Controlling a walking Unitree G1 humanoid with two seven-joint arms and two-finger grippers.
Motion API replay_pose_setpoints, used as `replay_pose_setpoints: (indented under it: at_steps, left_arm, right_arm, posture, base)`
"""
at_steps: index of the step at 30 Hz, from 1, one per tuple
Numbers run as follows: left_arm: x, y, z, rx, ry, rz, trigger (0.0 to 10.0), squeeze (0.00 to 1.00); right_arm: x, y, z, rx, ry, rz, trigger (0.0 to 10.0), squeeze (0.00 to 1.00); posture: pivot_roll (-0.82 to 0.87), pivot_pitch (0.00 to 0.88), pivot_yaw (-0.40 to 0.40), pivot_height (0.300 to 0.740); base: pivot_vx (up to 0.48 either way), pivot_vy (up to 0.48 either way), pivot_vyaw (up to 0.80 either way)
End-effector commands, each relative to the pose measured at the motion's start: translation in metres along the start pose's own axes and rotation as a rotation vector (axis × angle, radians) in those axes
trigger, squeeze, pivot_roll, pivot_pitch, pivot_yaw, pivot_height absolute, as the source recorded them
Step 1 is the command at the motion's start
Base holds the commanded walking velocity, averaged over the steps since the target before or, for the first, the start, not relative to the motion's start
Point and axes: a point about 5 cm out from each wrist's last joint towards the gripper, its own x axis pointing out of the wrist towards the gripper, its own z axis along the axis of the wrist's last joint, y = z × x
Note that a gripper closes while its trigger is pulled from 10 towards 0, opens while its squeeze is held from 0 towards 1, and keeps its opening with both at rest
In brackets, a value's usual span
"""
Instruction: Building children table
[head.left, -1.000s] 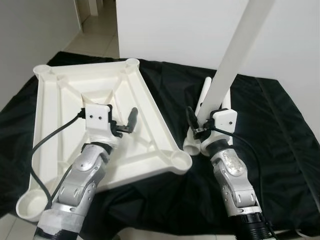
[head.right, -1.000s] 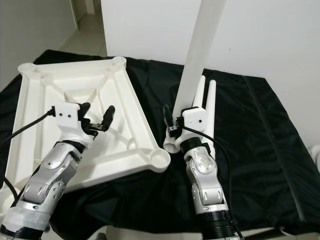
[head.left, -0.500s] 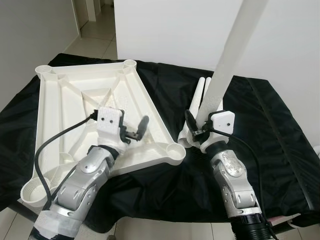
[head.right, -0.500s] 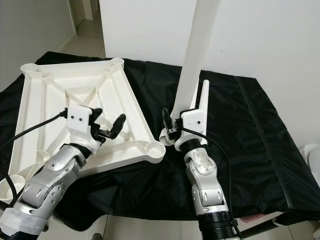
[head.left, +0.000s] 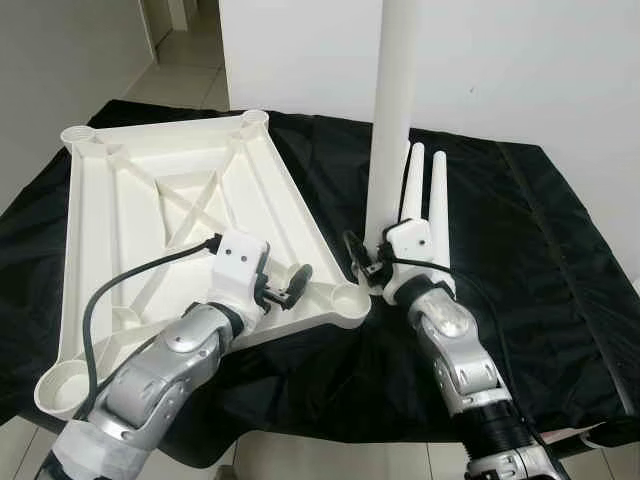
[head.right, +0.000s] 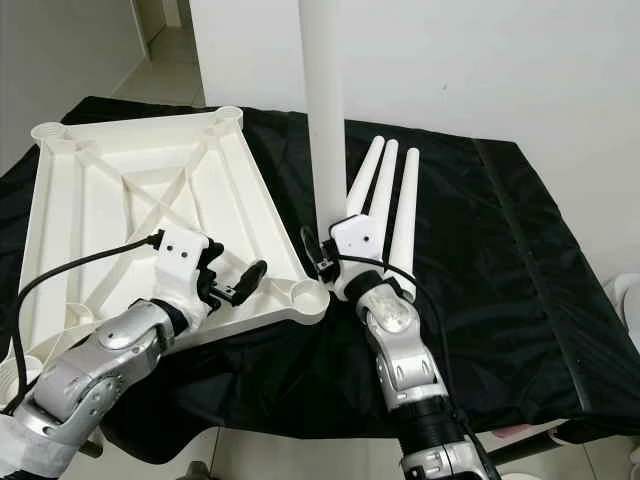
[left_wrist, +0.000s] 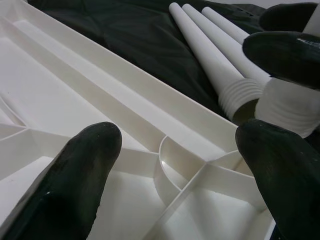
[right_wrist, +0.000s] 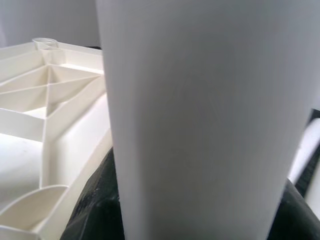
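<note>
**One leg held upright, three lying by**

My right gripper (head.left: 366, 268) pinches a white leg (head.left: 392, 120) and holds it upright, just beside the near right corner socket (head.left: 347, 297) of the tabletop (head.left: 130, 200). The tabletop lies underside up on a black cloth (head.left: 540, 250). My left gripper (head.left: 283, 287) hovers over that same corner, fingers (left_wrist: 75, 175) spread, holding nothing. Three spare legs (head.right: 385, 195) lie together on the cloth behind my right gripper.
</note>
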Motion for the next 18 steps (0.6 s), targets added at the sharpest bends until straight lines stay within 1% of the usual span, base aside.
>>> replay_pose_setpoints:
  at_steps: [1,4,5,8,10,12,15,17,18]
  left_arm:
    - [-0.004,-0.013,0.004,0.011,0.003,-0.316,10.0,0.00]
    - [-0.005,-0.012,0.005,0.013,0.005,-0.312,10.0,0.00]
    - [-0.006,-0.011,0.006,0.005,0.006,-0.302,10.0,0.00]
    - [-0.009,-0.013,0.007,-0.002,0.012,-0.307,10.0,0.00]
    - [-0.011,-0.015,0.006,-0.002,0.018,-0.322,10.0,0.00]
    - [-0.011,-0.015,0.006,-0.003,0.022,-0.331,10.0,0.00]
    - [-0.014,-0.019,0.003,0.016,0.045,-0.360,10.0,0.00]
    - [-0.016,-0.022,-0.002,0.062,0.082,-0.383,10.0,0.00]
    - [-0.016,-0.022,-0.004,0.068,0.094,-0.384,10.0,0.00]
  right_arm:
    - [0.004,0.002,0.004,0.007,-0.030,0.021,10.0,0.00]
    - [0.005,0.003,0.006,0.006,-0.037,0.032,10.0,0.00]
    - [0.008,0.005,0.008,0.010,-0.055,0.046,10.0,0.00]
    - [0.011,0.010,0.020,0.059,-0.132,0.073,10.0,0.00]
    - [0.011,0.011,0.024,0.095,-0.166,0.077,10.0,0.00]
    - [0.011,0.011,0.026,0.109,-0.177,0.080,10.0,0.00]
    - [0.012,0.012,0.024,0.122,-0.174,0.094,10.0,0.00]
    - [0.009,0.014,0.014,0.133,-0.126,0.112,10.0,0.00]
    - [0.007,0.015,0.010,0.125,-0.105,0.117,10.0,0.00]
  posture:
    - [0.09,0.093,-0.037,0.740]
    - [0.09,0.093,-0.037,0.740]
    - [0.10,0.093,-0.040,0.740]
    - [0.10,0.094,-0.049,0.740]
    - [0.10,0.095,-0.052,0.740]
    - [0.10,0.095,-0.052,0.740]
    - [0.10,0.096,-0.055,0.740]
    - [0.11,0.096,-0.058,0.740]
    - [0.11,0.096,-0.060,0.740]
  base:
    - [0.000,0.000,0.00]
    - [0.000,0.000,0.00]
    - [0.000,0.000,0.00]
    - [0.000,0.000,0.00]
    - [0.000,0.000,0.00]
    - [0.000,0.000,0.00]
    - [0.000,0.000,0.00]
    - [0.000,0.000,0.00]
    - [0.000,0.000,0.00]
